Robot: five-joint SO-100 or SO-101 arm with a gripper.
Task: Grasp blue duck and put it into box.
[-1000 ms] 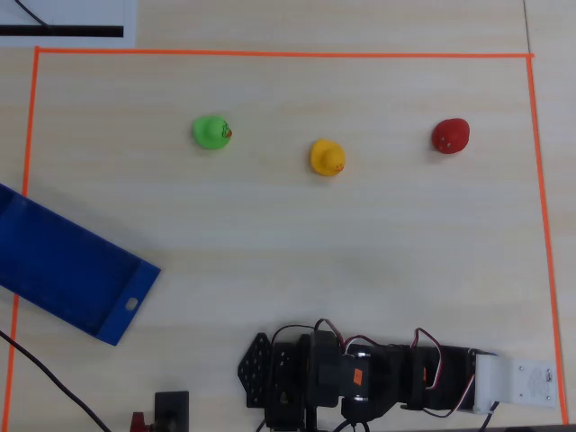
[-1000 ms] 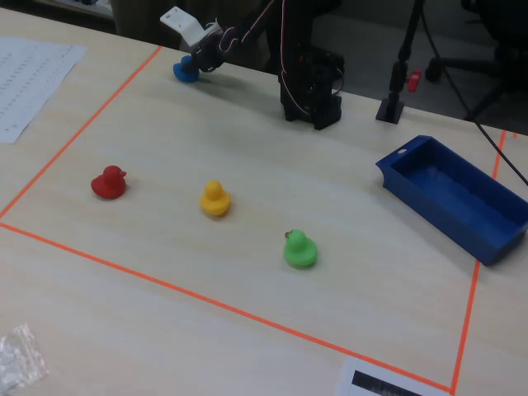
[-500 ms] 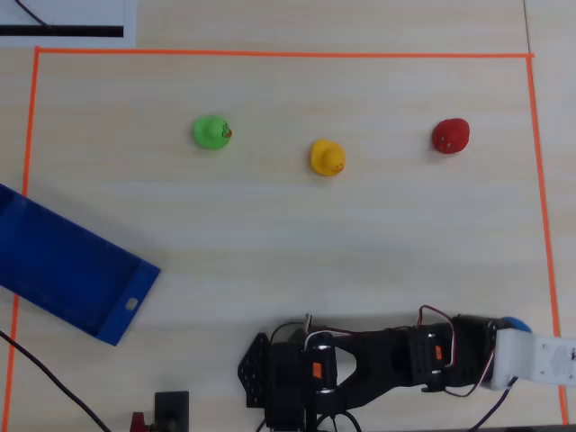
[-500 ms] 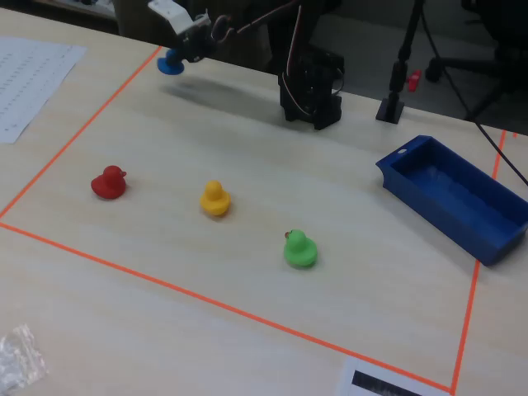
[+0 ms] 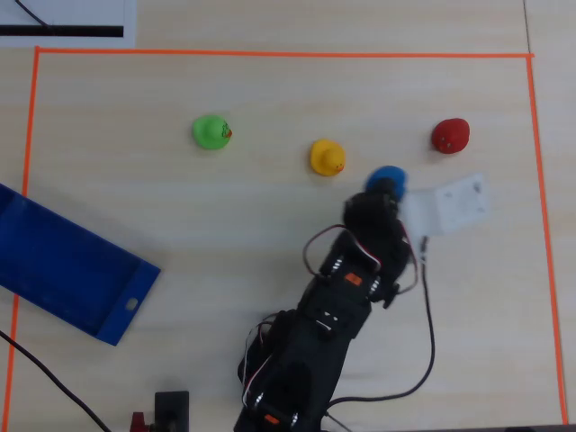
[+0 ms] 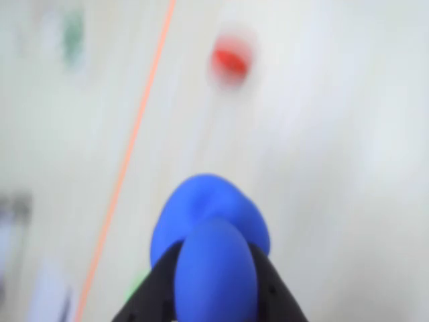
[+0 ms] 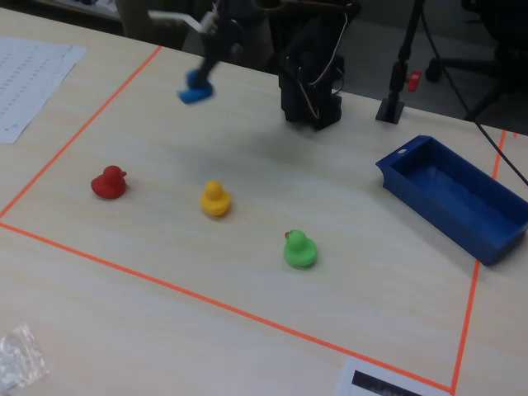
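My gripper [image 6: 216, 272] is shut on the blue duck [image 6: 211, 231] and holds it in the air above the table. In the overhead view the blue duck [image 5: 388, 180] shows at the tip of the black arm, right of the yellow duck. In the fixed view the gripper [image 7: 200, 80] carries the blue duck [image 7: 195, 88] well above the table at the back left. The box [image 5: 54, 261], a flat dark-blue tray with a slot handle, lies at the left edge in the overhead view and at the right in the fixed view [image 7: 462, 206].
A green duck [image 5: 211, 132], a yellow duck [image 5: 327, 157] and a red duck [image 5: 450, 135] stand in a row on the table. Orange tape [image 5: 270, 54] frames the work area. The arm's base and cables [image 5: 297, 369] sit at the near edge.
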